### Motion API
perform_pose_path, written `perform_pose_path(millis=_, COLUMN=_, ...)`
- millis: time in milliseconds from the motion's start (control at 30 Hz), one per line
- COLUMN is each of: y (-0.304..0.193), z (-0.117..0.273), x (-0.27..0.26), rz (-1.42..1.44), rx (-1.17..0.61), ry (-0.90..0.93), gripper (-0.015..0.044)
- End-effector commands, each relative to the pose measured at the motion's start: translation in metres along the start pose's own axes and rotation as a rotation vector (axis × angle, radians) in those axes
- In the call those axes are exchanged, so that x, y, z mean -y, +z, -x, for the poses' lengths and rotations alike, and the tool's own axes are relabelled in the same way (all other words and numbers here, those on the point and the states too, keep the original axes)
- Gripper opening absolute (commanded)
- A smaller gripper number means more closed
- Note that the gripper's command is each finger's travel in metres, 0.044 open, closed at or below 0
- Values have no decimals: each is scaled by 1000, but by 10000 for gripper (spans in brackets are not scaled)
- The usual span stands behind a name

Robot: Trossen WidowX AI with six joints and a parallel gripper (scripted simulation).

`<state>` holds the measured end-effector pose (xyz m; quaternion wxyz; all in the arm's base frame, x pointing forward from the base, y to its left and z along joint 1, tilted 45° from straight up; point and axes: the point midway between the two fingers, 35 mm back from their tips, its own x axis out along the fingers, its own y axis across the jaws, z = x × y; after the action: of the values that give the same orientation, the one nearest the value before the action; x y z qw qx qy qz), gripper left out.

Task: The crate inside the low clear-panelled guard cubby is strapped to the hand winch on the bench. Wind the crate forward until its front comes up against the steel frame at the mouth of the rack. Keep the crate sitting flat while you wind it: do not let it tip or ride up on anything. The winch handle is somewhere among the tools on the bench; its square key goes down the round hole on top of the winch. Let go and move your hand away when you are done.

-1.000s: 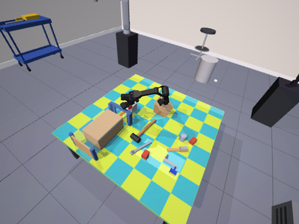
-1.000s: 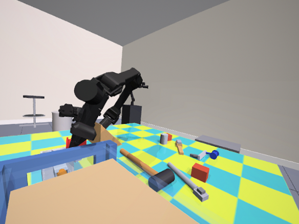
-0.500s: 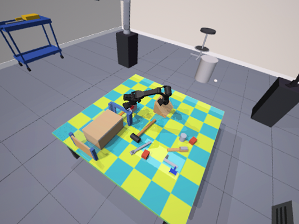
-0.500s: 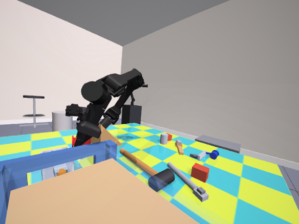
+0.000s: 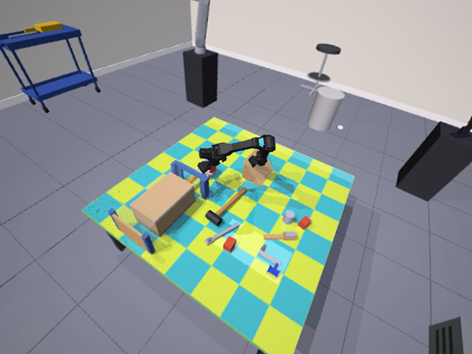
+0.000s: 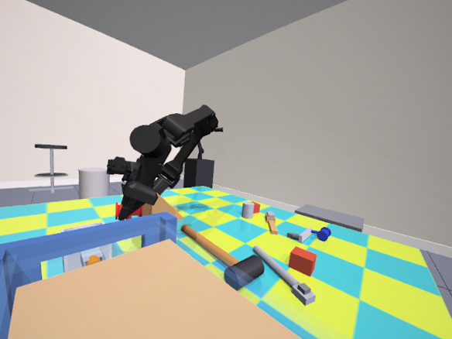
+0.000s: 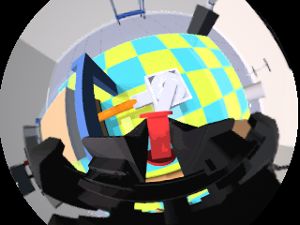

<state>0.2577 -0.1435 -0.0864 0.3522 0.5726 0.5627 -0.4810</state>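
The gripper [image 5: 205, 168] [image 6: 124, 215] [image 7: 156, 120] is closed on the red grip [image 5: 212, 170] [image 6: 138, 210] [image 7: 159, 135] of the winch handle, with one black finger on either side of it. Just ahead of the fingertips in the wrist view is the pale grey winch [image 7: 180, 97], low on the bench [image 5: 251, 284] [image 6: 391, 288] [image 7: 155, 45]; the handle's grey arm [image 7: 167, 97] reaches from the grip over its top. Whether the key is seated in the hole cannot be made out. Beside the gripper, an orange bar [image 7: 117, 111] runs from the winch side toward the blue frame [image 5: 190, 169] [image 6: 82, 232] [image 7: 84, 100]. The frame stands near the gripper, and the tan crate [image 5: 162, 202] [image 6: 147, 305] [image 7: 53, 121] is beyond it, on the side away from the gripper. The crate looks flat, its front close to the frame; contact between them cannot be told. In the top view, the mallet [image 5: 213, 217] [image 6: 245, 270] lies below and to the right of the gripper, its handle pointing up toward the arm's base. Farther from the gripper in that direction are the wrench [image 5: 222, 233] [image 6: 277, 266] and a red block [image 5: 229, 243] [image 6: 302, 260], near each other. The brush [image 5: 280, 236] [image 6: 271, 222] and the grey cylinder [image 5: 288, 217] [image 6: 247, 210] are well apart from the gripper, to its right. The wooden wedge [image 5: 253, 173] [image 6: 163, 208] is nearer, also to its right, below the arm.
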Motion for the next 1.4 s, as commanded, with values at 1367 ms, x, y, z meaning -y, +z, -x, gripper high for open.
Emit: perform_pose_path(millis=1367, y=-5, z=2, x=78, rz=-1, rx=-19, ry=-21, gripper=0)
